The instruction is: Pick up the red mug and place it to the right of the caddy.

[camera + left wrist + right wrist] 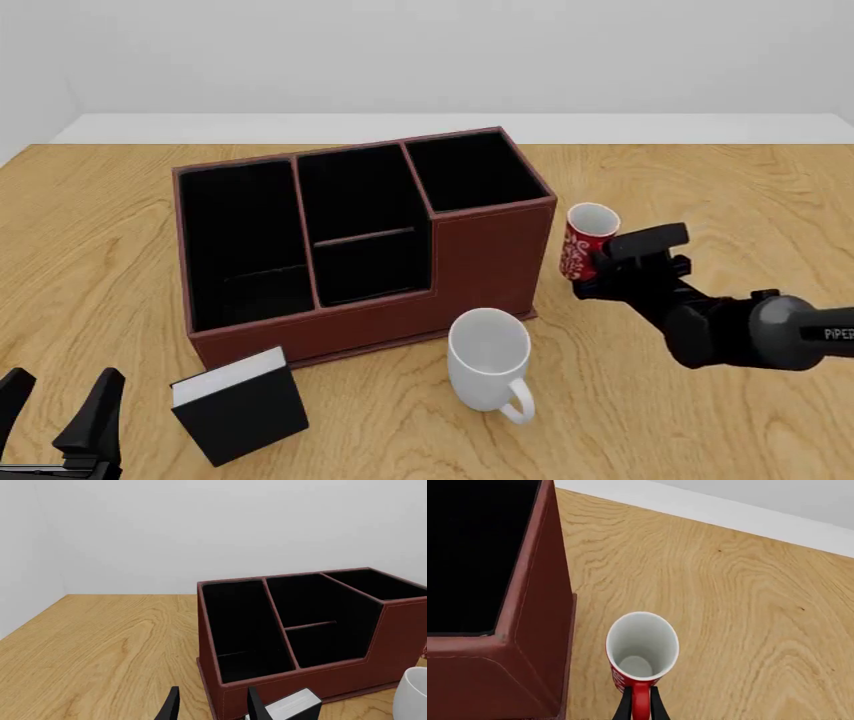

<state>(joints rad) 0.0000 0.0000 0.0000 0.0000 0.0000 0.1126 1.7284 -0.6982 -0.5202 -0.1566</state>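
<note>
The red mug [585,240] with its white pattern stands upright just right of the caddy [360,240], a large dark red-brown box with black compartments. My right gripper [597,272] is shut on the mug's red handle [640,703]. In the right wrist view the mug's white inside [642,647] faces up, a short gap from the caddy's wall [537,630]. I cannot tell whether the mug rests on the table or hangs just above it. My left gripper [56,400] is open and empty at the near left, in front of the caddy [300,630].
A plain white mug [490,360] stands in front of the caddy's right end. A small black box with a white top [240,402] lies at the caddy's near left corner, beside my left gripper's fingers [255,705]. The wooden table [721,180] ends at a white wall behind.
</note>
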